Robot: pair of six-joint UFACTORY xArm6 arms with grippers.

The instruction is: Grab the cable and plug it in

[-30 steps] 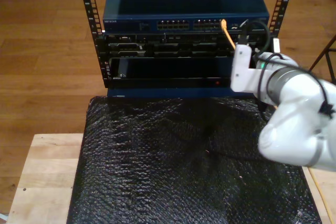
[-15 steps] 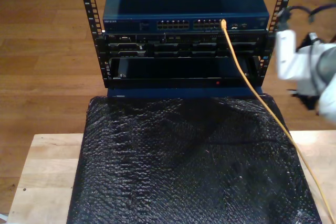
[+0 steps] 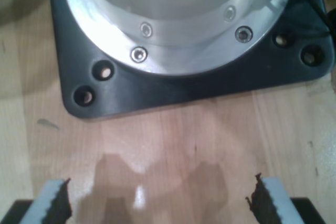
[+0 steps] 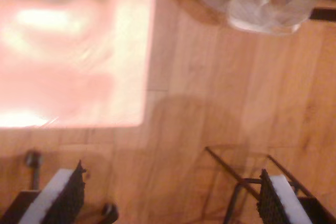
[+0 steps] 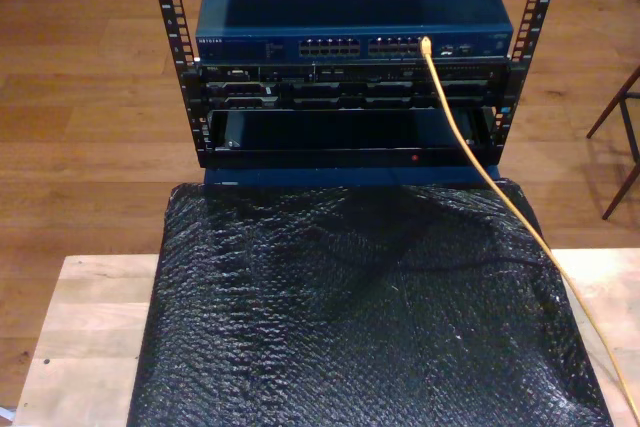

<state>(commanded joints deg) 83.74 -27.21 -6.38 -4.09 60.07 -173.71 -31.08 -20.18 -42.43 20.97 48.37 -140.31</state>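
You've got the thin yellow-orange cable (image 5: 480, 172) seated in a port on the blue switch (image 5: 352, 7), trailing across crinkled black bubble wrap (image 5: 360, 317) toward the exterior view's lower right. My first gripper (image 3: 157, 203) is spread over pale wood by a round metal base on a black plate (image 3: 210, 85). My second gripper (image 4: 170, 195) is spread above plank flooring.

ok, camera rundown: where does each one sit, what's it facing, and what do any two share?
Exterior view: high, off the arms, facing the blue switch in its rack, the black mat and the plugged-in cable.
First wrist view: on my first gripper, looking down at wooden table and a black base plate; jaws open.
Second wrist view: on my second gripper, looking down at wooden floor; jaws open.
Shared: both wrist views show serrated fingertips.
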